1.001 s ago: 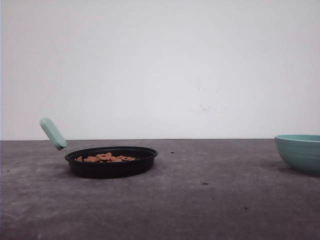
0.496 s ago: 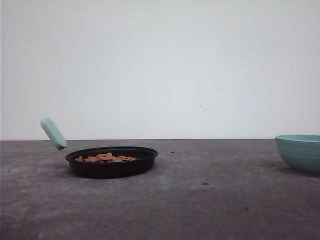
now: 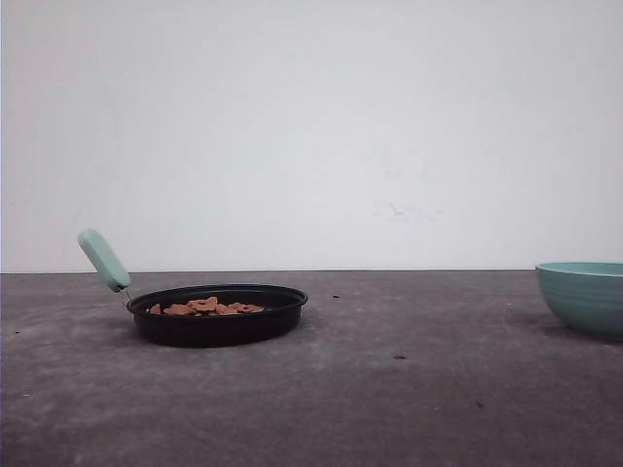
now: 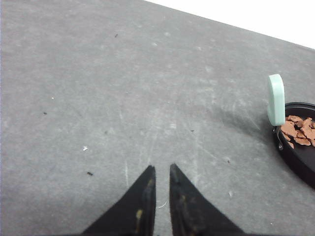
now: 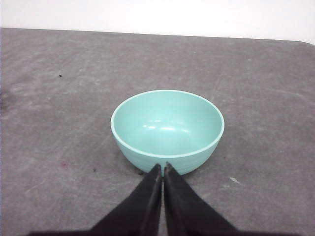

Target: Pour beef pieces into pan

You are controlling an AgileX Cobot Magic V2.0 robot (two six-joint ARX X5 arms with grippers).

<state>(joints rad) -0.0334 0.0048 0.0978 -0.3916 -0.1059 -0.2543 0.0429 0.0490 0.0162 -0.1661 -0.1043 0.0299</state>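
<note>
I read the pour as done: the small reddish-brown beef pieces (image 3: 206, 306) lie inside the shallow round black frying pan (image 3: 217, 326) on the grey bench (image 3: 389, 399). My left claw (image 4: 161, 172) hangs nearly closed and empty over bare bench, the pan's mint handle (image 4: 276, 100) ahead and off to its right. My right claw (image 5: 162, 167), closed on nothing, faces the empty ribbed teal bowl (image 5: 167, 129).

The pan (image 3: 218, 315) is black with a pale mint handle (image 3: 103, 260), holding reddish-brown beef pieces (image 3: 205, 306). The bowl (image 5: 167, 129) is teal with faint ribbing; the table (image 3: 409, 409) is mottled grey.
</note>
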